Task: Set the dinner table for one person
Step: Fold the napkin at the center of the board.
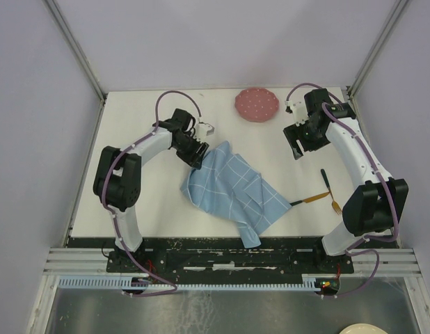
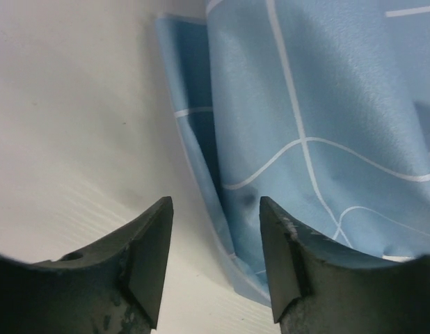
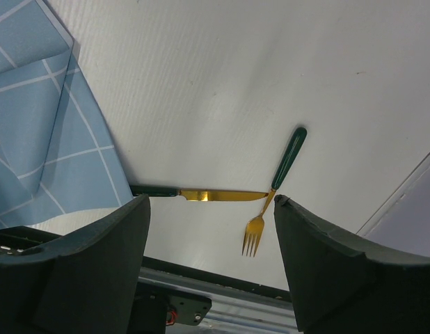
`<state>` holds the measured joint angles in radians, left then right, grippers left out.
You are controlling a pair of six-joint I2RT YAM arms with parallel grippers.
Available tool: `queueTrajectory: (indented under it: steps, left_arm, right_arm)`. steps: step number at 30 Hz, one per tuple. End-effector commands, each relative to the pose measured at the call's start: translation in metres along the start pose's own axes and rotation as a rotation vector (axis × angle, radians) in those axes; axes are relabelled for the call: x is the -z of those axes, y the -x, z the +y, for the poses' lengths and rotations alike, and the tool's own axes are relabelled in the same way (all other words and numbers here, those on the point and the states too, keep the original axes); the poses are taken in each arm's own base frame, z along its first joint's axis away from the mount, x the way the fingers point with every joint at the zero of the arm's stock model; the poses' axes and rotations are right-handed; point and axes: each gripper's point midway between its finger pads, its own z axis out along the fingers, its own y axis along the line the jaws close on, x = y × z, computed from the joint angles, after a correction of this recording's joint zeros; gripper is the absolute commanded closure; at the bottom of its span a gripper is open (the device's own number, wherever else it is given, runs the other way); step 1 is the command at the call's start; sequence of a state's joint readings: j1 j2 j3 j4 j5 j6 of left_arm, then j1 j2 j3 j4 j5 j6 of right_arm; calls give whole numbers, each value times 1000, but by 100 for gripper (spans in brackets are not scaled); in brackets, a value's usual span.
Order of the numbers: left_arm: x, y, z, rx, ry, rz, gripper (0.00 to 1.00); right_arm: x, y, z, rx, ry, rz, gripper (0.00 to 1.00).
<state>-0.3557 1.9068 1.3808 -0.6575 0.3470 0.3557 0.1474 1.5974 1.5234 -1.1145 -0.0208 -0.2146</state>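
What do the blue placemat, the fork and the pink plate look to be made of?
Blue placemat: soft cloth, matte; it folds and creases. Fork: shiny gold-coloured metal, by the glint; dark green handle, perhaps plastic or enamel. Pink plate: speckled, matte; ceramic or plastic, unclear.

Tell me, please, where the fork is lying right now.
In the top view, the fork lies on the right side of the dinner table, beside the right arm, its neck meeting the tip of the knife.
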Motion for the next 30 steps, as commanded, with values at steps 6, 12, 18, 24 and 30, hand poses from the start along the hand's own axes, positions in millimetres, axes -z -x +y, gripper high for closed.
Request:
queueTrajectory:
  steps: [6, 12, 18, 24, 30]
  left_arm:
    - [10, 16, 0, 15, 32, -40, 58]
    - [10, 16, 3, 10, 41, -41, 59]
    - [4, 8, 3, 18, 36, -18, 60]
    - [-1, 4, 7, 23, 53, 5, 80]
    - [-8, -4, 6, 45, 38, 38, 97]
  right_arm:
    - [15, 8, -7, 6, -37, -62, 20]
    - [15, 6, -7, 6, -37, -62, 20]
    - [16, 7, -8, 6, -41, -64, 20]
    - [16, 9, -9, 4, -41, -63, 20]
    - [17, 8, -9, 6, -42, -61, 20]
